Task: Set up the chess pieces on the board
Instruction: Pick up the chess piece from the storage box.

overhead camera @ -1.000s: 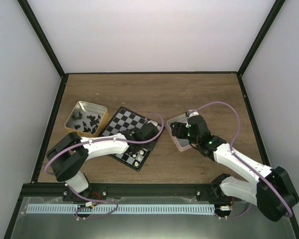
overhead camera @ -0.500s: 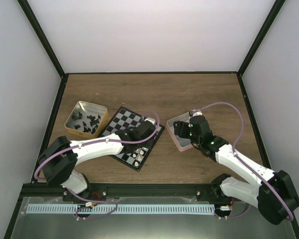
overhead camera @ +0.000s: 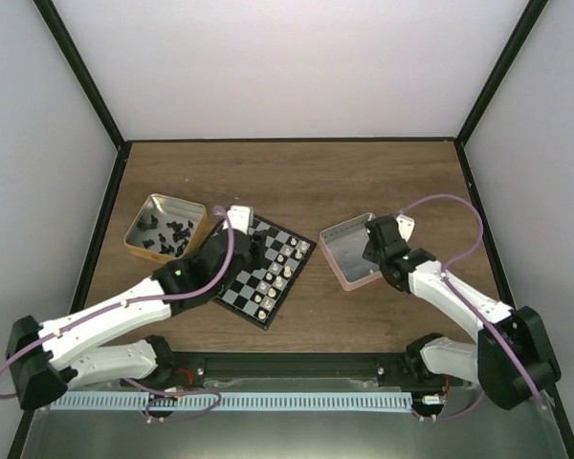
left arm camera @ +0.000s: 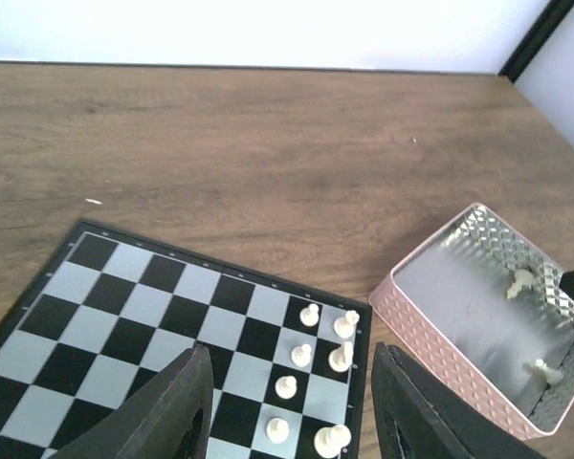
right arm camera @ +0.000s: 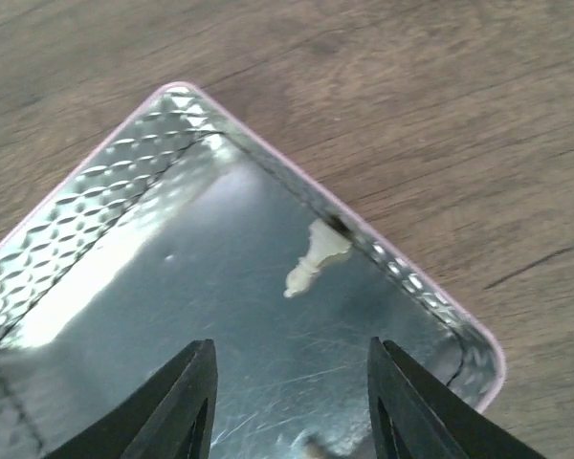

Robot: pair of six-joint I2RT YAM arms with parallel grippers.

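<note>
Hovering over the board (left arm camera: 134, 277), L gripper (left arm camera: 289, 368) has both fingers (left arm camera: 177, 406) spread wide w/ nothing btwn them; only checks and a few cream pcs show thru the gap. From the top view it hangs roughly above the board's middle, arm coming in from the board's near-left side.

On the board: cream chess pieces (left arm camera: 309, 314) stand upright in two short rows along the right edge, seven visible in the wrist view.

R gripper (right arm camera: 289, 349) is off the board, to its right, above the pink tray (right arm camera: 268, 182). Its fingers (right arm camera: 187, 406) are apart too, gap empty, nothing pinched.

Tray sits just right of the board, near it but not touching, one corner turned toward it. Inside, on the side away from the board, one cream pc (right arm camera: 316, 258) lies on its side close to the wall; a second fallen pc (left arm camera: 545, 371) lies nearby.

Gold tin (overhead camera: 158, 203) sits just left of the board, w/ black pcs (overhead camera: 167, 234) loose inside. All of it rests on the wood table (overhead camera: 297, 172).
</note>
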